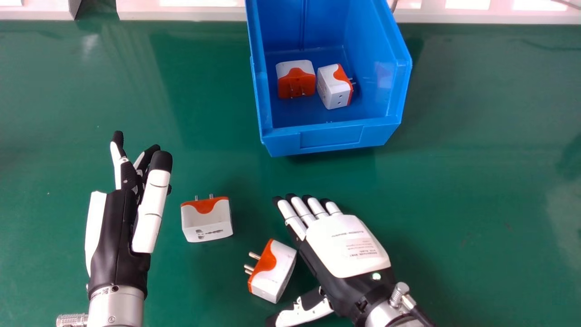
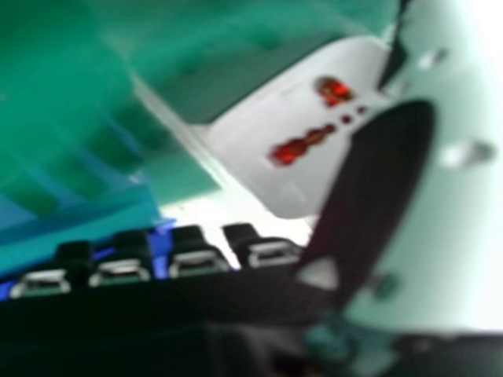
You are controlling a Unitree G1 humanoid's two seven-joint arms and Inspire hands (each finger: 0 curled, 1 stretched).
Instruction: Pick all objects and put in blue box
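Note:
The right hand is open in the head view, palm down and low over the table, its thumb spread toward the bottom edge. Between that thumb and the fingers, just left of the palm, lies a white and orange adapter, pins pointing left. In the right hand view the white face of an adapter is close to the right hand's thumb. A second adapter lies farther left, pins away from the robot. The left hand is open left of it, touching nothing. Two adapters are inside the blue box.
The blue box stands beyond the hands at the top centre of the green table. A pale ledge runs along the table's far edge behind it.

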